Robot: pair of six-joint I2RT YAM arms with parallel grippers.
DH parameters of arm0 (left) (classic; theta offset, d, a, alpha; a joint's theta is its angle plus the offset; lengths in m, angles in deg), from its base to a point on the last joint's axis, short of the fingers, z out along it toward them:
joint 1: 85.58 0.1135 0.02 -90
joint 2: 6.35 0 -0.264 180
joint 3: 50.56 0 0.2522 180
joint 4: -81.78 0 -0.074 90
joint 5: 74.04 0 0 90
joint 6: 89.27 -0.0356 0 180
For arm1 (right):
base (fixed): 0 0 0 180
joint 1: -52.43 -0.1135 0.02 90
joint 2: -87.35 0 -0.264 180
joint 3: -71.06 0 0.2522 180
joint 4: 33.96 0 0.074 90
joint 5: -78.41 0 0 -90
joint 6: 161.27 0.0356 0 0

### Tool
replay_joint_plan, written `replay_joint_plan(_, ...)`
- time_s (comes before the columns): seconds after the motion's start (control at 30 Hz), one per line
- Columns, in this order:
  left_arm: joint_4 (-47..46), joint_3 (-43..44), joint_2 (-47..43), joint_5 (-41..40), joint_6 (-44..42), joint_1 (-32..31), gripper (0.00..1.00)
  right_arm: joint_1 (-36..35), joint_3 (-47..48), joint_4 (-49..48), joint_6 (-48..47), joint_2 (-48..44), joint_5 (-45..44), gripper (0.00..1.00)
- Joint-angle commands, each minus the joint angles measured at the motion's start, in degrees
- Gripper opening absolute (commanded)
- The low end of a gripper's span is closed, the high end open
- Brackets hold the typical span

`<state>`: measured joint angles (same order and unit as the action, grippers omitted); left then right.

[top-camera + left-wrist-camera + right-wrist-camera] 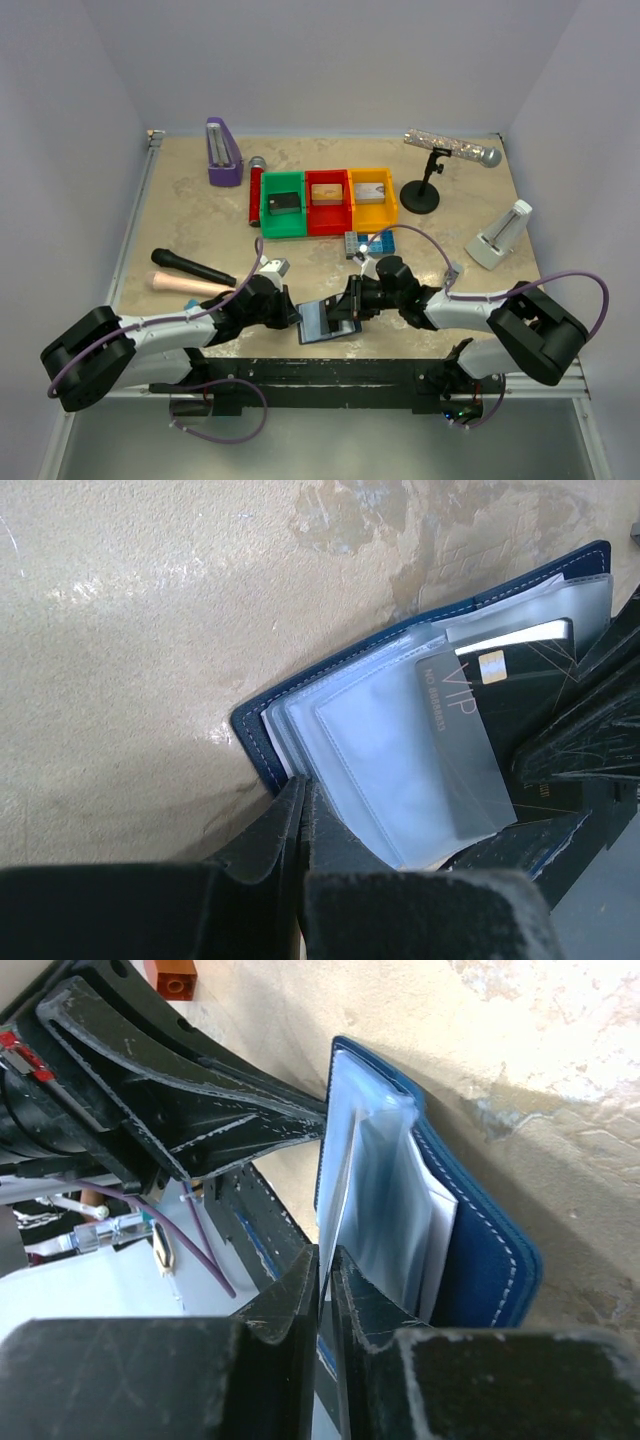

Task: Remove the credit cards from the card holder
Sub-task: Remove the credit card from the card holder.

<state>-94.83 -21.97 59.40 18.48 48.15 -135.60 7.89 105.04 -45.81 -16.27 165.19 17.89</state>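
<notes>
left claw (303,802) clamps the open card holder (254,742) by its edge, right claw (326,1262) pinched narrow onto the black card (382,1192).

1. Your card holder (325,320): navy w/ pale stitching, lies open at the near edge of the table (200,215), approx centre, clear sleeves fanned up.
2. Black card (470,705): gold chip, "VIP" print, tilted, partly inside a clear sleeve.
3. Pale card (525,638): you see only its edge, behind the black one.

obstacles: brick plate (365,245), bins (328,205) behind card holder (325,322) | free: table (180,215) left of bins
</notes>
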Motion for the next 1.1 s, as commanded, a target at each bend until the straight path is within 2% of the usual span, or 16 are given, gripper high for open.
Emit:
replay_joint_plan(0.0, 4.7, -1.6, -0.1, -2.3, -0.9, 0.0, 0.0, 0.4, 0.4, 0.1, -0.8, -1.0, -0.6, 0.11)
replay_joint_plan(0.2, 5.1, -1.6, -0.6, -2.3, -0.9, -0.1, 0.0, 0.5, 1.2, 2.0, -1.1, -0.9, -0.6, 0.0)
replay_joint_plan(0.4, 5.4, -1.6, -2.6, -2.3, -0.8, 0.0, 0.0, 0.6, 1.7, 4.9, -1.2, -1.8, -1.7, 0.0)
replay_joint_plan(0.7, 6.2, -1.3, -3.7, -2.3, -1.5, 0.0, 0.0, 1.1, 2.7, 15.6, -3.1, -7.6, -6.0, 0.0)
replay_joint_plan(1.0, 6.2, 0.0, -5.1, -2.3, -1.5, 0.0, 0.0, 1.1, 5.9, 29.3, -8.9, -18.8, -11.0, 0.0)
replay_joint_plan(1.07, 6.2, 0.8, -5.5, -1.7, -1.5, -0.1, 0.09, 1.1, 7.0, 32.4, -10.6, -21.8, -11.3, 0.0)
